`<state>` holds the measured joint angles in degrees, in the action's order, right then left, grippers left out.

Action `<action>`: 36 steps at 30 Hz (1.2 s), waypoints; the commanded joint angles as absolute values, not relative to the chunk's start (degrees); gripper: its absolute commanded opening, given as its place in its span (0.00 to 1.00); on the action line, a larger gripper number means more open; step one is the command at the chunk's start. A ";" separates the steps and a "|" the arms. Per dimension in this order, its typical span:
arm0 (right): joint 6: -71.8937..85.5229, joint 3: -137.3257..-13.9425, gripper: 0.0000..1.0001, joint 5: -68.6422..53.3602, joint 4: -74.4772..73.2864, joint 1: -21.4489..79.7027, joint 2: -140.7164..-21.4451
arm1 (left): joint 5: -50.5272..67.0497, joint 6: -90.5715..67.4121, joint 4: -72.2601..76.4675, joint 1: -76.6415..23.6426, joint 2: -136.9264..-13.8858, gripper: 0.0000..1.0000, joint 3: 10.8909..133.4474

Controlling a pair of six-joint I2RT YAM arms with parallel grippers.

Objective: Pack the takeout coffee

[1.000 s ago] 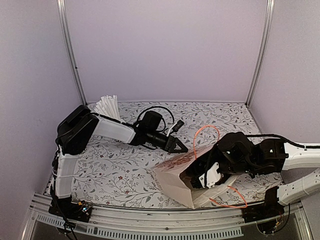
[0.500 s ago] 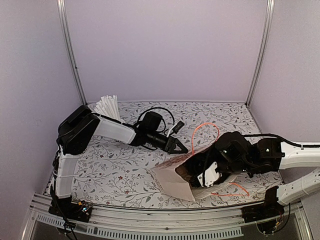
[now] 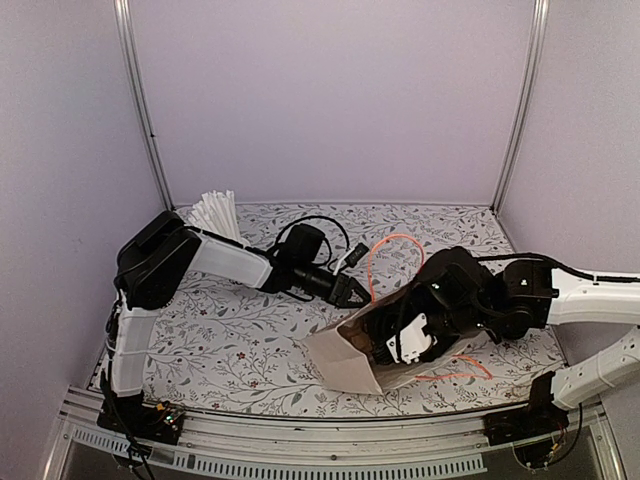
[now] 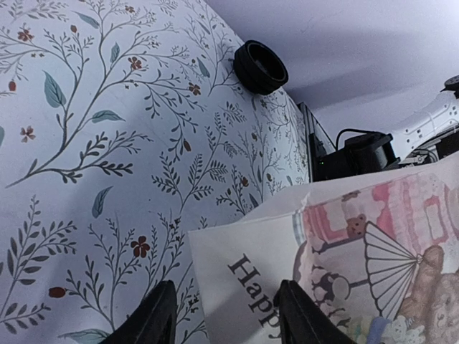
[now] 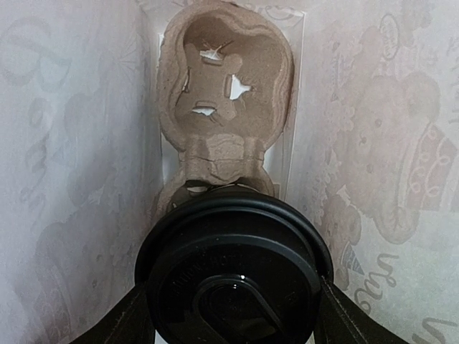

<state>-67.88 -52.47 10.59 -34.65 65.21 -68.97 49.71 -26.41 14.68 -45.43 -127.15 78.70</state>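
Observation:
The takeout coffee (image 5: 233,276), a black cup with a round black lid, sits between my right gripper's (image 5: 233,297) fingers (image 5: 122,322), which are shut on it. It is inside the paper bag (image 3: 350,358), which stands tilted on the table. Just ahead of it a brown pulp cup carrier (image 5: 226,79) rests deep in the bag. From above, the right gripper (image 3: 398,335) is in the bag's mouth. My left gripper (image 3: 358,293) is open at the bag's upper edge. In the left wrist view the printed bag (image 4: 344,244) lies just ahead of that open gripper (image 4: 226,304).
The bag's orange cord handles (image 3: 385,258) loop over and beside the right arm. A holder of white straws (image 3: 215,212) stands at the back left. A hollow round black holder stands near the table's right edge. The floral table (image 3: 230,340) ends at a metal rail in front.
My right gripper has pushed left and deeper into the bag with the cup. The bag's mouth and orange handles shifted left with it. The left arm has hardly moved.

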 commanded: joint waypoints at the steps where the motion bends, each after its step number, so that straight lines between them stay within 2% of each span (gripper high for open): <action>1: -64.75 -57.46 0.38 5.53 -40.74 64.54 -72.02 | 49.33 -25.85 15.60 -45.01 -127.73 0.53 77.80; 17: -60.47 -71.91 0.38 -2.76 -53.04 60.74 -85.61 | 39.99 -24.68 11.65 -41.56 -121.95 0.59 72.13; 36: -61.78 -82.19 0.37 -11.22 -62.31 55.62 -99.74 | 38.41 -23.86 11.51 -38.80 -115.12 0.60 64.99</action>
